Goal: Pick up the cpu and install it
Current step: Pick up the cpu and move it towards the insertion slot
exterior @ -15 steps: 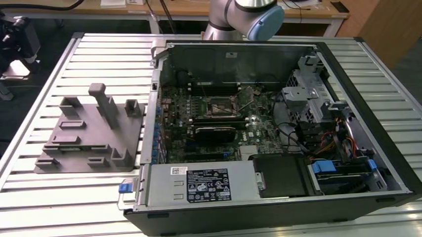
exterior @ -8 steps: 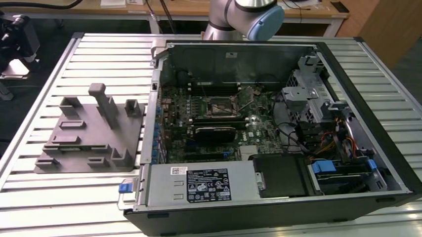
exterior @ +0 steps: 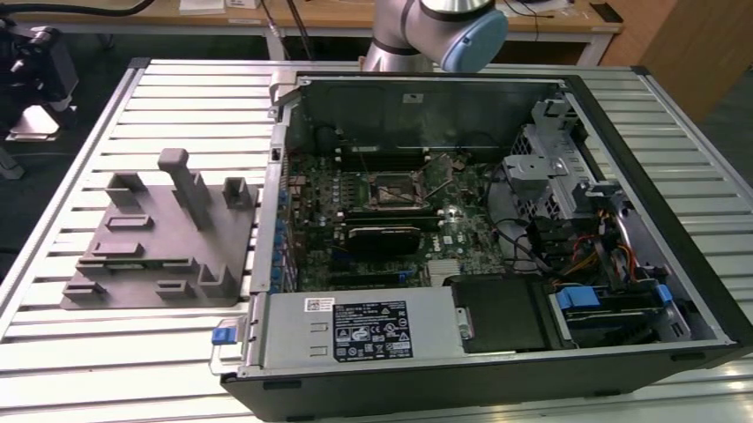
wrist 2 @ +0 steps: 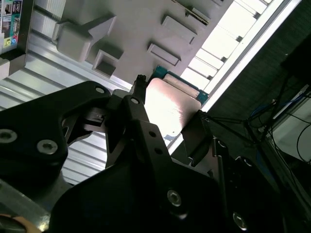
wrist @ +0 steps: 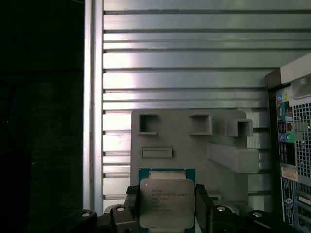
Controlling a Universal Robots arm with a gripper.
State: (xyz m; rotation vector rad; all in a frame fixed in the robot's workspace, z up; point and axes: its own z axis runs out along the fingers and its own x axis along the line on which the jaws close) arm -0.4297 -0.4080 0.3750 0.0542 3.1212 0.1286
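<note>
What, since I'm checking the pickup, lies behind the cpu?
Behind the cpu, clamped in the gripper, the grey fixture shows, lying on the slatted table. The fixture part directly behind the cpu is covered.

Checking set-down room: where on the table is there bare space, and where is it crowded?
Bare table slats lie on the far side of the grey fixture, and more between its near edge and the table's front, on the exterior view's left of the computer case. Inside the case, boards and cables crowd everything. The gripper holds the cpu.

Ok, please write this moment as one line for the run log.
stage: pick | gripper: shut on chip | chip: held near grey fixture | install: not done
</note>
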